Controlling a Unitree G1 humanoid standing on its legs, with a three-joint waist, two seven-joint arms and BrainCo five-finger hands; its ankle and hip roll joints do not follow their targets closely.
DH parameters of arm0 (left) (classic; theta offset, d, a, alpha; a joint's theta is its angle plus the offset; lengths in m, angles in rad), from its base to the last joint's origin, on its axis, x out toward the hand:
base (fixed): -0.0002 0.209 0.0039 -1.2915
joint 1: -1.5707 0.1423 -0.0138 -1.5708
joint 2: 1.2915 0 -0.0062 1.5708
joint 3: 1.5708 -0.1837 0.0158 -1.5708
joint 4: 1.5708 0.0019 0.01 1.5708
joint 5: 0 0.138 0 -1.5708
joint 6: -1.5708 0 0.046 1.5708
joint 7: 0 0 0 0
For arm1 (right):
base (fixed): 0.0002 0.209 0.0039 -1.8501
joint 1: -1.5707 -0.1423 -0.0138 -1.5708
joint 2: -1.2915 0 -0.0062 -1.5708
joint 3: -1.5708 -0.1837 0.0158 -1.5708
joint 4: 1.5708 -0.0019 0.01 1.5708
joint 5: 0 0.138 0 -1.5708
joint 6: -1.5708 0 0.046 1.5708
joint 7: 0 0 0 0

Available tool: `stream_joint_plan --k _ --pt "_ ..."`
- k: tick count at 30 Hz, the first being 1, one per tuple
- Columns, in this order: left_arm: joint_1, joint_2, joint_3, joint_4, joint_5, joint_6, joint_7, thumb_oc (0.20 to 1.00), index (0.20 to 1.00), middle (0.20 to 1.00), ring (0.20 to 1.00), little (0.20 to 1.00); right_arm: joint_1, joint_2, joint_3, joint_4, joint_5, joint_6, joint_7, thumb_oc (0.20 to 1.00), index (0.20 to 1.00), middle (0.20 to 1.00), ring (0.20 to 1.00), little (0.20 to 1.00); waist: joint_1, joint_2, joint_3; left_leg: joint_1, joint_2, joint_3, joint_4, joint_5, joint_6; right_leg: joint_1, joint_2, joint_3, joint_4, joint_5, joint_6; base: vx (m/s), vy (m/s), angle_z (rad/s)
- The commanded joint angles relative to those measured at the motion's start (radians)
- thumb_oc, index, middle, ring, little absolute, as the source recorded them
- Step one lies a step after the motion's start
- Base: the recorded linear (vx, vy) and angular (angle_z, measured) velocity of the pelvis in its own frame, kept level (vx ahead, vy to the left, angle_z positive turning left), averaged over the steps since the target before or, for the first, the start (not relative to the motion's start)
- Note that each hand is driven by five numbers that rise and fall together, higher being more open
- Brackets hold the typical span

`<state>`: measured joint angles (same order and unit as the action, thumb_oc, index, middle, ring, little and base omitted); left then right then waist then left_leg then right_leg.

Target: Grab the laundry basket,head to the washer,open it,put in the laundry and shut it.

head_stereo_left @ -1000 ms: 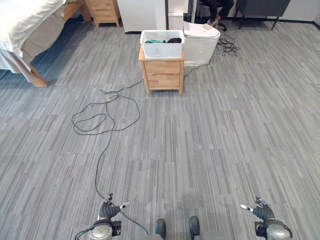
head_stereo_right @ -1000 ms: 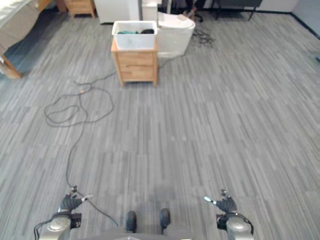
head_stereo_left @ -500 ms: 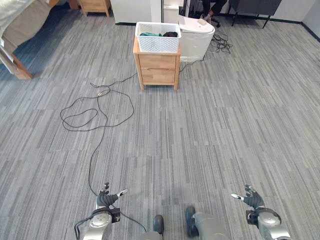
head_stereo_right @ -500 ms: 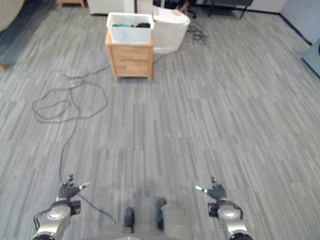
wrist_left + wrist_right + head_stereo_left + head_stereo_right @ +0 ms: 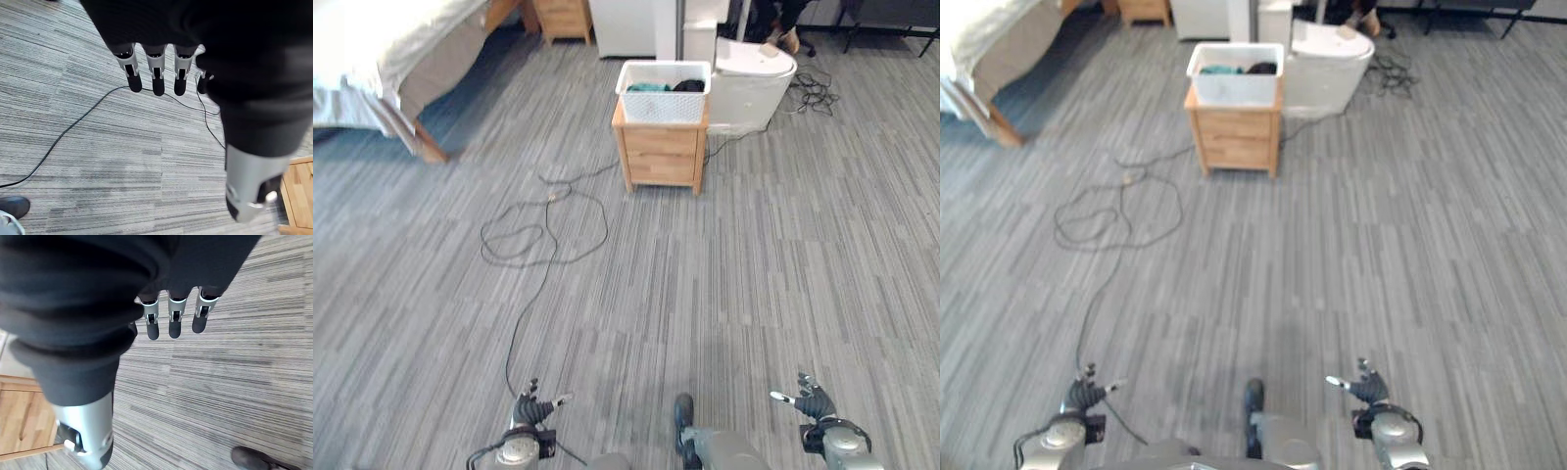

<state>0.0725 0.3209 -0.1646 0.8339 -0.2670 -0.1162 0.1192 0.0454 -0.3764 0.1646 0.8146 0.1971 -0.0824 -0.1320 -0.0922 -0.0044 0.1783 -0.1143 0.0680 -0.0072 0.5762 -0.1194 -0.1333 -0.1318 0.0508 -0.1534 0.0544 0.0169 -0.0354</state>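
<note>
A white laundry basket (image 5: 663, 92) with teal and dark clothes stands on a small wooden nightstand (image 5: 662, 154) far ahead across the grey carpet. Right behind it is a white rounded toilet (image 5: 752, 84). My left hand (image 5: 530, 411) hangs low at the bottom left, fingers straight and holding nothing. My right hand (image 5: 814, 402) hangs at the bottom right, also open and holding nothing. Both are far from the basket. In the wrist views the left fingers (image 5: 155, 73) and right fingers (image 5: 174, 316) point straight over bare carpet.
A black cable (image 5: 540, 232) loops on the carpet left of the path to the nightstand. A bed (image 5: 396, 54) stands at the far left. A wooden dresser (image 5: 562, 18) and white cabinets line the back wall. A person's legs (image 5: 781, 27) show behind the toilet.
The whole picture has shifted, so the camera has swung left: the basket and nightstand now sit further right and the bed shows. Both hands stay low and open.
</note>
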Motion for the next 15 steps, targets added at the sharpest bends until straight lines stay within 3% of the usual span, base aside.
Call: stream_joint_plan --k 1,2,3,6,9,12,13,15 --pt "-0.067 0.039 -0.011 -0.032 0.038 -0.023 0.005 1.0 1.0 1.0 1.0 1.0 -0.026 -0.045 -0.013 -0.029 0.007 -0.012 -0.029 1.0 1.0 1.0 1.0 1.0 0.006 -0.038 0.041 0.004 -0.072 0.139 -0.289 0.023 0.103 0.064 -0.084 0.07 -0.028 -0.047 0.088 0.27 -0.04 0.03" --pt "-0.067 0.039 -0.011 -0.032 0.038 -0.023 0.005 1.0 1.0 1.0 1.0 1.0 -0.026 -0.045 -0.013 -0.029 0.007 -0.011 -0.029 1.0 1.0 1.0 1.0 1.0 0.005 -0.039 0.039 0.002 -0.074 0.139 -0.292 0.027 0.104 0.061 -0.085 0.07 -0.028 -0.045 0.088 0.43 -0.012 -0.35" --pt "-0.062 0.042 -0.009 -0.041 0.041 -0.02 0.004 1.0 1.0 1.0 1.0 1.0 -0.026 -0.045 -0.007 -0.021 0.002 -0.005 -0.032 1.0 1.0 1.0 1.0 1.0 0.026 -0.026 0.041 -0.084 -0.07 0.147 -0.402 0.104 0.093 0.104 -0.068 0.089 -0.048 -0.065 0.09 0.35 0.015 -0.32" --pt "-0.05 0.04 0.001 -0.039 0.04 -0.014 0.004 1.0 1.0 1.0 1.0 1.0 -0.028 -0.037 -0.001 0.005 -0.015 0.0 -0.042 1.0 1.0 1.0 1.0 1.0 0.062 -0.01 0.044 -0.169 -0.055 0.149 -0.558 0.224 0.072 0.187 -0.039 0.132 -0.059 -0.109 0.093 0.46 0.044 -0.42" --pt "-0.034 0.036 0.008 -0.033 0.041 -0.011 0.005 1.0 1.0 1.0 1.0 1.0 -0.02 -0.029 0.001 0.015 -0.035 0.005 -0.041 1.0 1.0 1.0 1.0 1.0 0.091 -0.017 0.037 -0.204 -0.037 0.163 -0.638 0.267 0.064 0.264 -0.044 0.183 -0.034 -0.16 0.095 0.53 0.139 -0.65" --pt "-0.025 0.035 0.011 -0.038 0.039 -0.012 0.004 1.0 1.0 1.0 1.0 1.0 -0.012 -0.025 -0.002 0.018 -0.047 0.01 -0.038 1.0 1.0 1.0 1.0 1.0 0.107 -0.024 0.028 -0.227 -0.02 0.165 -0.61 0.294 0.059 0.317 -0.055 0.219 -0.005 -0.191 0.1 0.45 0.162 -0.6" --pt "-0.014 0.036 0.012 -0.035 0.053 -0.009 -0.002 1.0 1.0 1.0 1.0 1.0 0.0 -0.01 -0.009 0.035 -0.06 0.011 -0.027 1.0 1.0 1.0 1.0 1.0 0.115 -0.029 0.004 -0.205 -0.014 0.168 -0.579 0.307 0.074 0.346 -0.071 0.232 0.02 -0.2 0.113 0.71 0.286 -0.85" --pt "-0.02 0.042 0.008 -0.02 0.063 -0.005 -0.006 1.0 1.0 1.0 1.0 1.0 0.004 0.008 -0.014 0.055 -0.06 0.018 -0.025 1.0 1.0 1.0 1.0 1.0 0.108 -0.06 -0.01 -0.206 -0.041 0.181 -0.499 0.276 0.092 0.341 -0.118 0.234 0.085 -0.135 0.139 0.58 0.26 -0.67"
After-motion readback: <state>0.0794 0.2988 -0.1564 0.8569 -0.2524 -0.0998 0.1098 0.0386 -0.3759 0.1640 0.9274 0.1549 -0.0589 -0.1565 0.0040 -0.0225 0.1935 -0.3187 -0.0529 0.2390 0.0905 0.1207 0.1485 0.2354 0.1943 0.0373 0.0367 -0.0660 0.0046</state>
